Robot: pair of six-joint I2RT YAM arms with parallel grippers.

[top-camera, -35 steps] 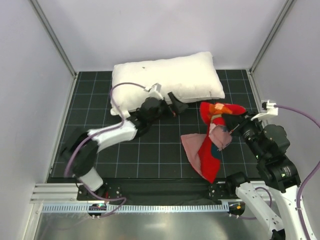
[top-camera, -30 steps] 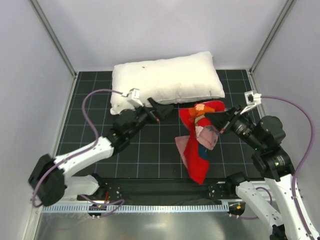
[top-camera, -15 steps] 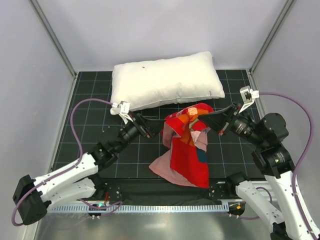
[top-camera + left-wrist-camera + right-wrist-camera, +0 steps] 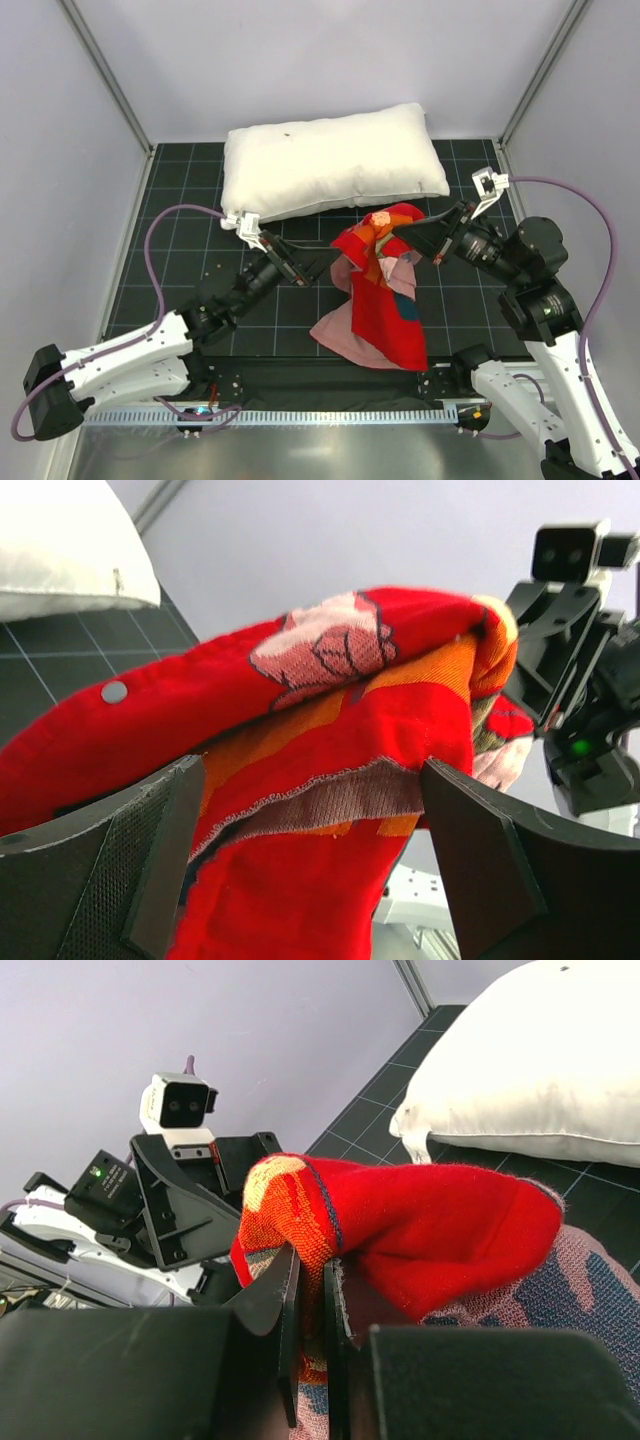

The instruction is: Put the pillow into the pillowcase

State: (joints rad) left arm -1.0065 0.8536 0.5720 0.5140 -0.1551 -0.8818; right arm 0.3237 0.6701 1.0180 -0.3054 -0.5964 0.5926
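Observation:
The plump white pillow (image 4: 330, 165) lies across the back of the black mat; its corner shows in the left wrist view (image 4: 60, 540) and it lies to the right in the right wrist view (image 4: 540, 1070). The red printed pillowcase (image 4: 382, 300) hangs above the mat's middle, its pale pink reverse at the lower left. My right gripper (image 4: 402, 232) is shut on its top fold, and my right gripper (image 4: 312, 1295) pinches the fabric between both jaws. My left gripper (image 4: 326, 262) is open at the case's left edge. A hemmed edge of the pillowcase (image 4: 330, 790) lies between my left gripper's (image 4: 310, 860) wide-set fingers.
White walls close in the gridded mat (image 4: 190, 210) at the back and on both sides. An aluminium rail (image 4: 300, 415) runs along the near edge by the arm bases. Purple cables loop from both wrists.
My left gripper has drawn back from the pillow and risen to the pillowcase's edge. My right gripper has carried the hanging pillowcase left, towards the mat's middle.

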